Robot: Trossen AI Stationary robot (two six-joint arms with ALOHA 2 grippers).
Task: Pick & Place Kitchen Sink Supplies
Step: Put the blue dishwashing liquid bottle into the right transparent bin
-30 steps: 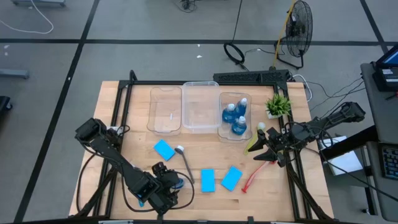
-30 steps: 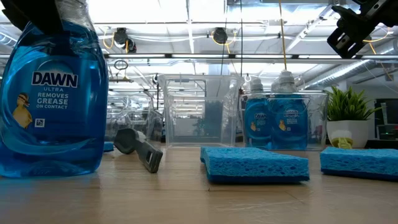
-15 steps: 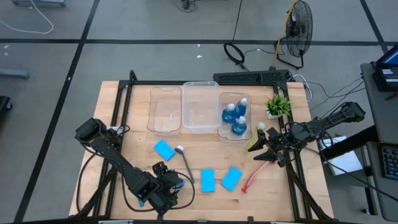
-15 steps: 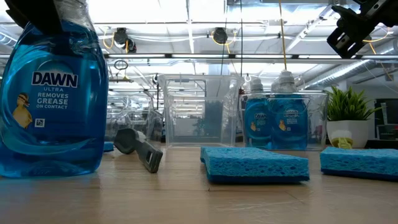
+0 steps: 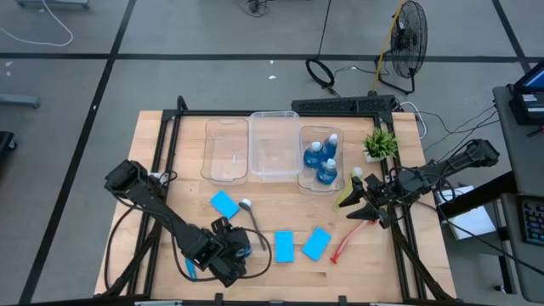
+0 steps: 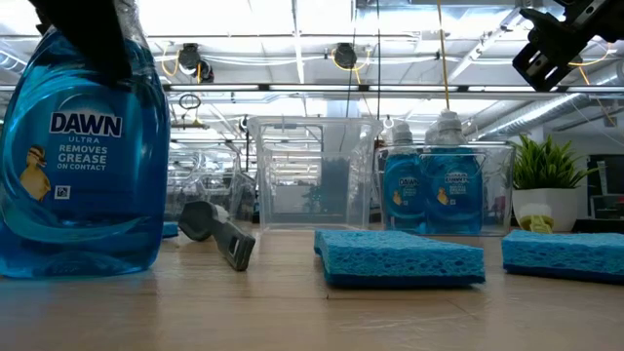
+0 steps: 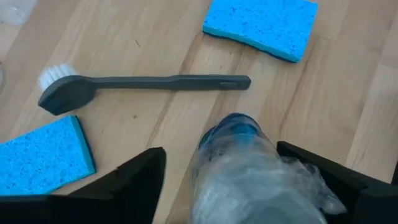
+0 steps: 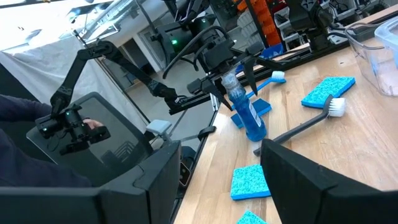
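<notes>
A blue bottle [image 5: 243, 249] stands upright on its base near the table's front left; its clear-wrapped cap [image 7: 249, 168] shows in the left wrist view. My left gripper [image 7: 221, 152] slants down over it, open, one finger on either side of the neck. A grey brush [image 7: 143, 84] and four blue sponges [image 5: 224, 204] [image 5: 284, 246] [image 5: 316, 243] lie flat on the wood. Three more bottles [image 5: 321, 157] stand in the right-hand clear bin. My right gripper [image 5: 355, 208] waits open at the right edge, above a yellow-green brush [image 5: 344, 195] and a red brush [image 5: 344, 242]. My left gripper has one finger [image 7: 323, 180] close against the bottle's wrapped cap [image 7: 292, 180]; whether it touches cannot be told. The other finger [image 7: 134, 180] stands clear, with bare wood showing between it and the bottle. The bottle stands upright on the table.
Two more clear bins [image 5: 226, 149] [image 5: 274, 144] stand at the back middle, beside the bin with the bottles. A small potted plant [image 5: 380, 143] stands at the back right. A black frame [image 5: 170, 127] runs along the table's edges.
In the low view a dark finger of my left gripper has come from beside the bottle's neck to right in front of it. The bottle has stayed upright in its place.
</notes>
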